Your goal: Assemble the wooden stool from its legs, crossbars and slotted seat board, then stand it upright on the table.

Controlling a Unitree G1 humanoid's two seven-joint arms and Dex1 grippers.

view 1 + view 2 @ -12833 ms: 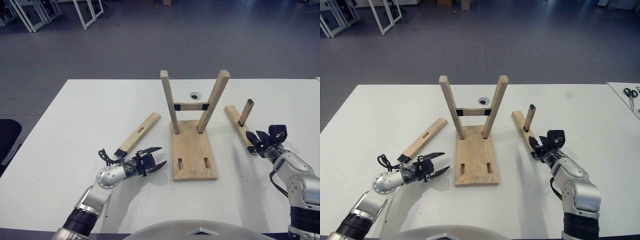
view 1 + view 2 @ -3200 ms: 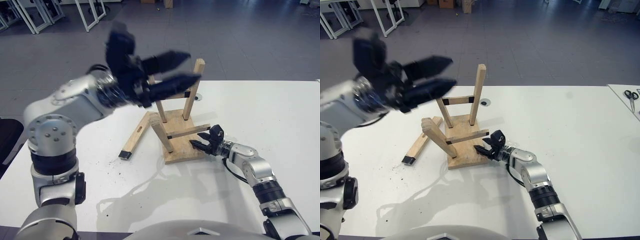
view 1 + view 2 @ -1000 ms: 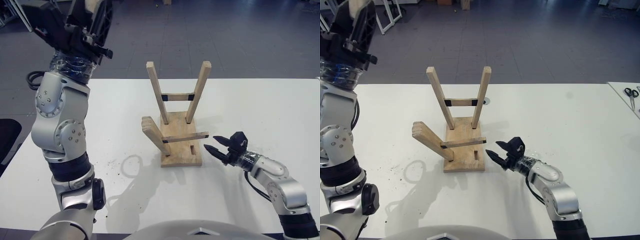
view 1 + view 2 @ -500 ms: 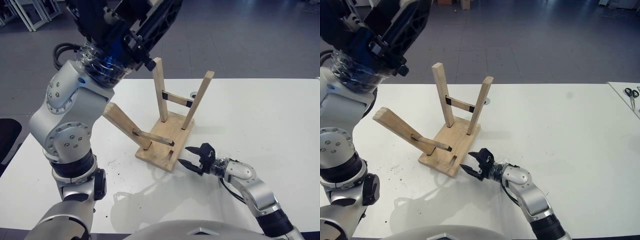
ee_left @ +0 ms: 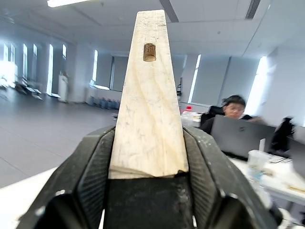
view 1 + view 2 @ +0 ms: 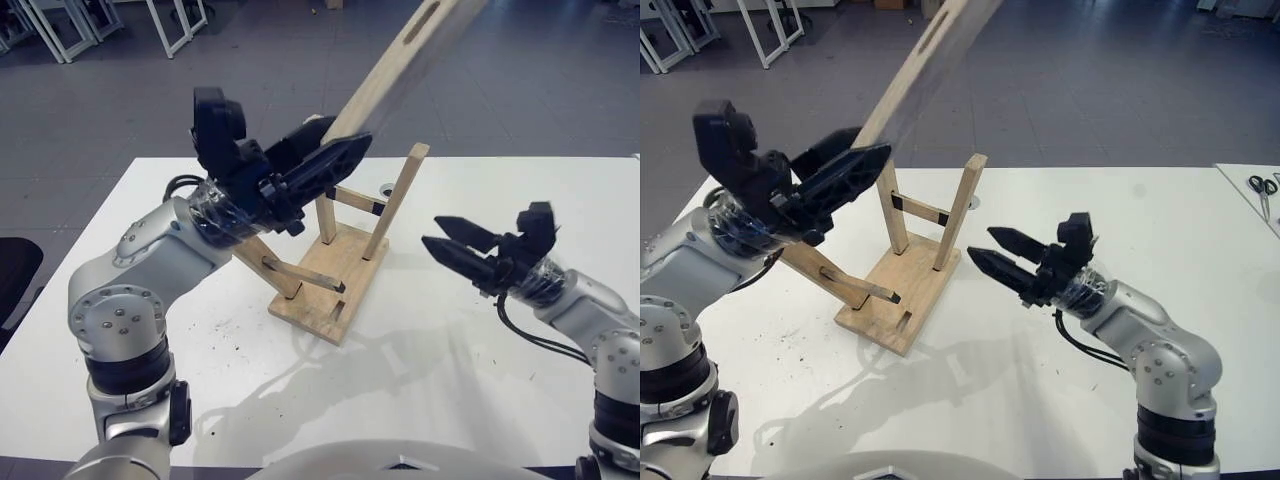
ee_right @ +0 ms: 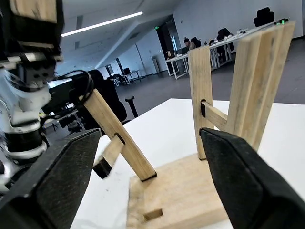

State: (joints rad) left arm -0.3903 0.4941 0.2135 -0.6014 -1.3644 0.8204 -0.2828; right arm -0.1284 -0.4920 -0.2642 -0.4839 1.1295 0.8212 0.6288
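1. Seat board lies flat on the table with three legs fitted; an empty slot shows at its near edge.
2. Fourth leg is up above the board, long axis slanting up and away.
3. Left gripper pinches the leg's lower end. Right gripper, fingers spread, hangs beside the board.

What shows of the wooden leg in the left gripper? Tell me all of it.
The wooden leg is a flat, pale bar with a long slot cut near its middle. The left gripper clamps its lower end, fingers on either side. It hangs in the air, slanting upward and to the robot's right above the half-built stool; whether it touches the stool cannot be told.
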